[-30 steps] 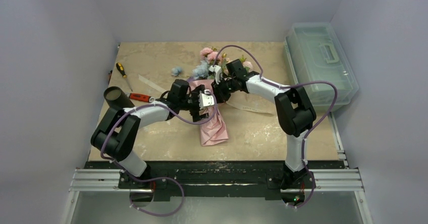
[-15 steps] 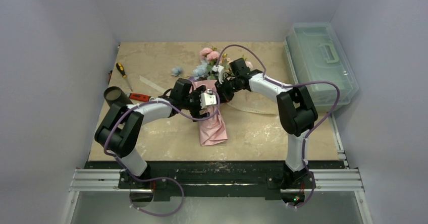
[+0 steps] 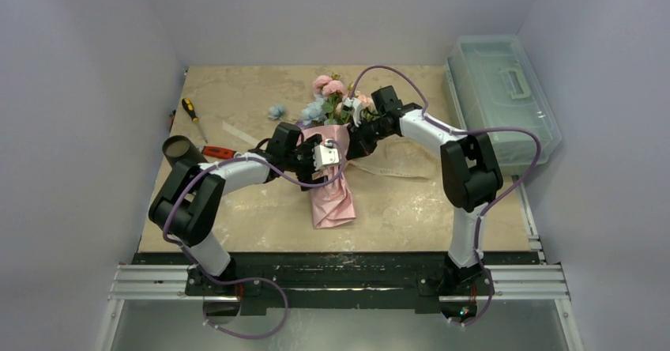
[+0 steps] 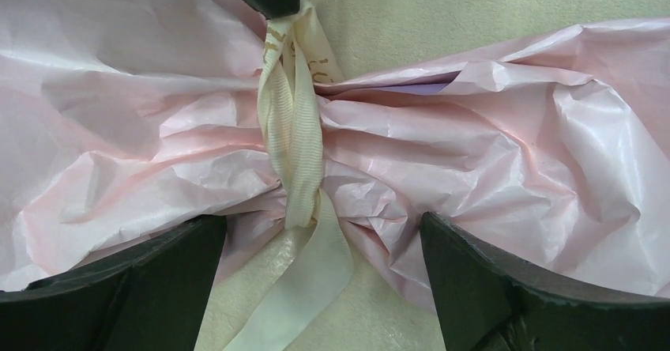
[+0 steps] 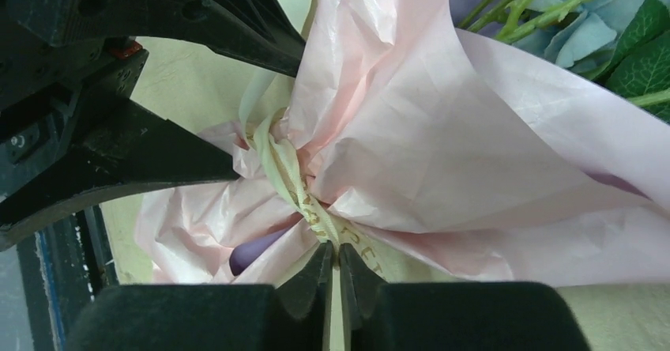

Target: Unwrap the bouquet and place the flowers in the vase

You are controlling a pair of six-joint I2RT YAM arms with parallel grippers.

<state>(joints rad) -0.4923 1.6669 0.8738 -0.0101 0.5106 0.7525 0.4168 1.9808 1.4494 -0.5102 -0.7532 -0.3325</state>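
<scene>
Although both arms have met over the bouquet (image 3: 332,197), the job looks to be at its first step, judging from how things lie. At the left of the top view the dark vase (image 3: 181,152) shows no stems in its mouth, with a yellow-handled screwdriver (image 3: 190,109) above it and a red-handled tool (image 3: 218,152) just beside it. Toward the middle, a loose pale-blue flower head (image 3: 276,112) lies apart on the table (image 3: 411,205). The left gripper (image 4: 320,223) has its jaws wide apart, straddling the tied waist of the pink paper (image 4: 513,153) and gripping nothing. At centre the cream ribbon (image 4: 294,141) is wound around that waist, so the wrapping is not yet off, and the flowers (image 3: 330,96) are bunched at its upper end. Just right of centre the right gripper (image 5: 338,258) is pinched together on a ribbon tail. At far right sits a clear lidded box (image 3: 506,90). Left to do: free the knot, open the paper, carry the stems to the vase
</scene>
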